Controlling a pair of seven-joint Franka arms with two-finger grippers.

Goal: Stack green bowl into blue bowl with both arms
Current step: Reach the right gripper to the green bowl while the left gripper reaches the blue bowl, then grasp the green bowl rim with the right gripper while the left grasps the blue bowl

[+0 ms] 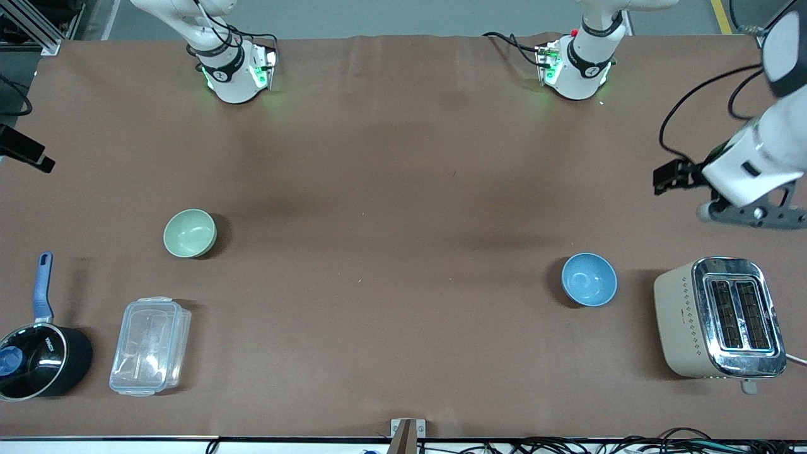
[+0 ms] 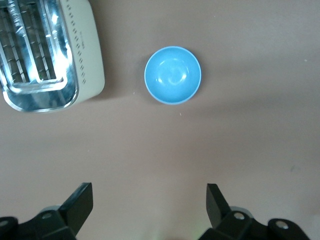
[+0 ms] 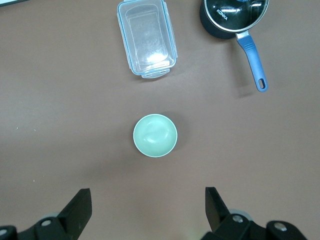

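The green bowl (image 1: 190, 233) stands upright and empty on the brown table toward the right arm's end; it also shows in the right wrist view (image 3: 155, 135). The blue bowl (image 1: 589, 279) stands upright and empty toward the left arm's end, beside the toaster; it also shows in the left wrist view (image 2: 172, 75). My left gripper (image 2: 150, 192) is open and empty, high over bare table short of the blue bowl. The left arm (image 1: 756, 157) shows at that end of the table. My right gripper (image 3: 148, 197) is open and empty, high over bare table short of the green bowl.
A beige and chrome toaster (image 1: 719, 317) stands at the left arm's end. A clear lidded plastic box (image 1: 150, 346) and a black saucepan with a blue handle (image 1: 39, 353) sit nearer to the front camera than the green bowl.
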